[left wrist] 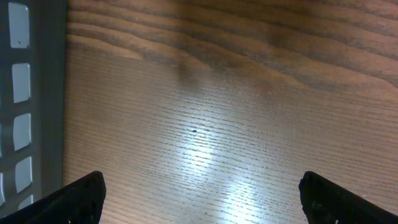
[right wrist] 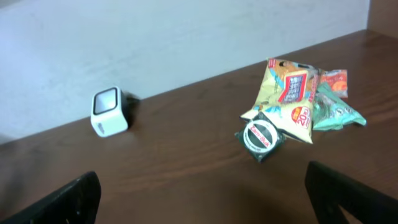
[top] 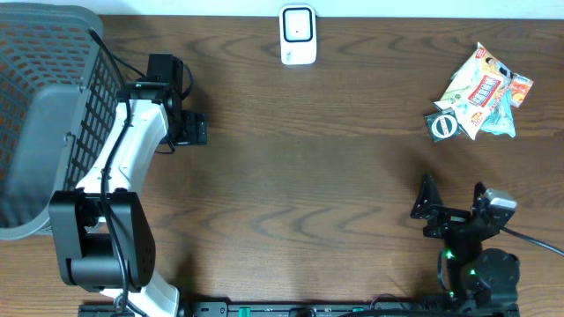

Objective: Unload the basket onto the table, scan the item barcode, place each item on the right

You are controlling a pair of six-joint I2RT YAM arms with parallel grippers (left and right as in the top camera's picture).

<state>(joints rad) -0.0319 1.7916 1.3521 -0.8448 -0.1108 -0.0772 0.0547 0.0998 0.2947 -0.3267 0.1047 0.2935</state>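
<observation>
- Crinkled, glossy snack packets (top: 483, 91) in yellow, red and green lie heaped at the table's far right.
- A white, rounded-square scanner (top: 298, 35) sits far centre on the wood-grain table (top: 308, 176).
- The right gripper (top: 454, 201), near right, has its jaws wide and empty.
- The left gripper (left wrist: 202, 186) is likewise spread and empty, beside a grey lattice basket (top: 35, 53).
</observation>
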